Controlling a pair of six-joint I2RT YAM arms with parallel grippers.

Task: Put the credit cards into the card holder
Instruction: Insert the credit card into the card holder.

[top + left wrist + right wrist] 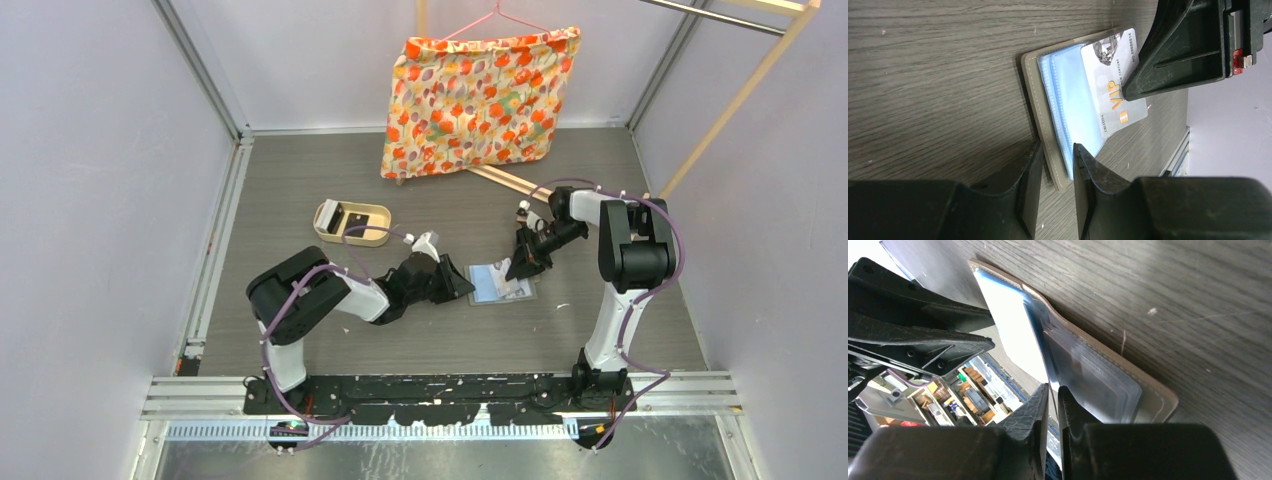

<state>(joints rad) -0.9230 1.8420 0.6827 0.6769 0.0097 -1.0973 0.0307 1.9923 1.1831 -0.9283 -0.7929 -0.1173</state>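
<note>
We see the holder (490, 285) lying open on the tabletop (300, 170), between the two arms. The right fingers (1035, 415), nearly pressed together, have one tip on a white card (1108, 95) that lies over the holder's blue pockets. The left fingers (1030, 185) stand either side of the holder's corner; we cannot tell whether they grip it.

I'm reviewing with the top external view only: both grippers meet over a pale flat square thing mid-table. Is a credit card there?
Observer: Yes. A silver-white plastic card printed "VIP" in orange lies over the open grey folding card holder's pale blue clear pockets.
Operator: Right gripper?
Observer: The right gripper has a black finger tip on that card.
Operator: Left gripper?
Observer: The left gripper's fingers straddle the holder's corner; whether they grip it is unclear.
</note>
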